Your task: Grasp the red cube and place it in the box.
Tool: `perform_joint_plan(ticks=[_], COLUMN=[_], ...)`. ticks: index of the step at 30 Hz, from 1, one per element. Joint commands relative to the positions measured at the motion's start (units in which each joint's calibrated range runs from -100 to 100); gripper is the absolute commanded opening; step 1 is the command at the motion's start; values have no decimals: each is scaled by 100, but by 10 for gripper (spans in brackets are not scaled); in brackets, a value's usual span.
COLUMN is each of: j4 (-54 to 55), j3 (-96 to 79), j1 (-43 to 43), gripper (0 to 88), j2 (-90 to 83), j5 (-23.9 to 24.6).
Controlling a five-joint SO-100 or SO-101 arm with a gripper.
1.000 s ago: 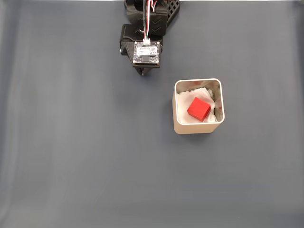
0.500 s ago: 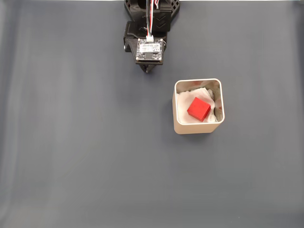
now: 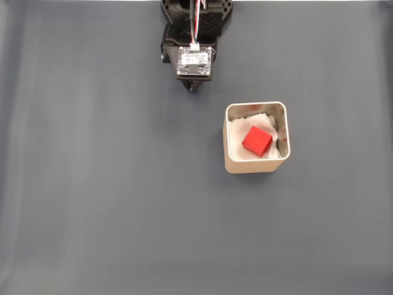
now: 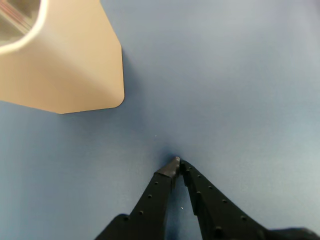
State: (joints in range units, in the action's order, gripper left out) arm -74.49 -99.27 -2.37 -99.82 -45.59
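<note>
The red cube (image 3: 257, 141) lies inside the box (image 3: 255, 165), a beige square container lined with white paper, right of centre in the fixed view. The arm sits at the top of that view, and my gripper (image 3: 192, 88) points down just below its wrist board, up and to the left of the box and apart from it. In the wrist view the gripper (image 4: 177, 163) is shut, its black fingertips meeting with nothing between them. The box's beige wall (image 4: 65, 65) fills the upper left of the wrist view.
A plain dark grey-blue mat (image 3: 110, 196) covers the whole table. The arm's base (image 3: 196, 12) stands at the top edge.
The arm has drawn back toward its base, up and slightly right in the fixed view. The cube and box have not moved.
</note>
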Motion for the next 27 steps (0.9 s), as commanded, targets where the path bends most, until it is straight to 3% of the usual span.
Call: perform_joint_plan(ticks=[1,27], j4=[-154,-179], j3=[-55,-55], j1=[6,13], gripper=[5,5], j2=[-9,-9], j5=[-20,-117])
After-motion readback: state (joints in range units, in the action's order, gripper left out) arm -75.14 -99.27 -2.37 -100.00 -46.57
